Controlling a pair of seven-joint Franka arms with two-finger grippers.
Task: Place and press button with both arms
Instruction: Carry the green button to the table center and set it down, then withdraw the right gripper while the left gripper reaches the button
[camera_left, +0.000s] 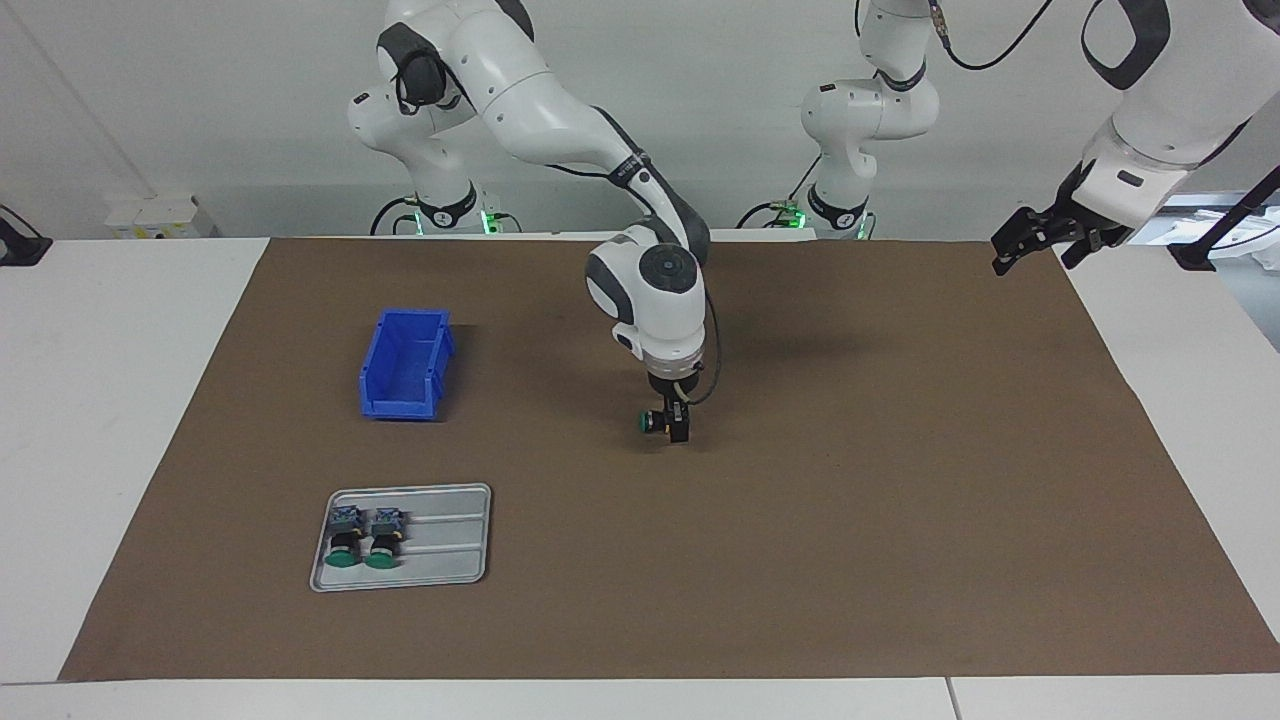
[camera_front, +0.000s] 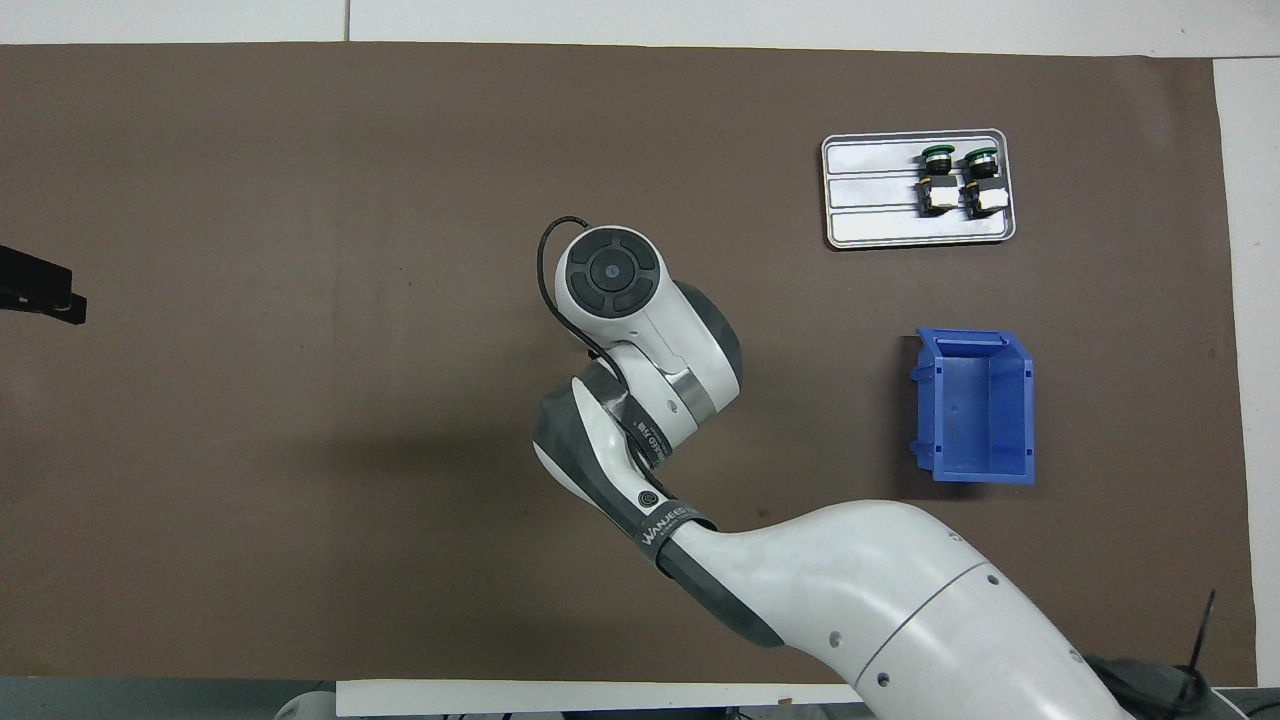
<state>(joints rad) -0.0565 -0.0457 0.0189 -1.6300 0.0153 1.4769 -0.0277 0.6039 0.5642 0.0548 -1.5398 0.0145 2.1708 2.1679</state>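
Note:
My right gripper (camera_left: 676, 428) points straight down over the middle of the brown mat (camera_left: 850, 520) and is letting go of a button (camera_left: 651, 421), whose green cap faces sideways toward the right arm's end of the table. It hangs low, close to the mat. In the overhead view the right wrist (camera_front: 610, 275) hides this gripper and the button. My left gripper (camera_left: 1035, 258) is open and empty, raised over the mat's edge at the left arm's end, where the arm waits. Its tip shows in the overhead view (camera_front: 40, 292).
A silver tray (camera_left: 450, 540) (camera_front: 870, 190) holds two more green-capped buttons (camera_left: 345, 535) (camera_front: 938, 175), lying side by side. A blue bin (camera_left: 405, 362) (camera_front: 975, 405), open on top, stands nearer to the robots than the tray. Both are toward the right arm's end.

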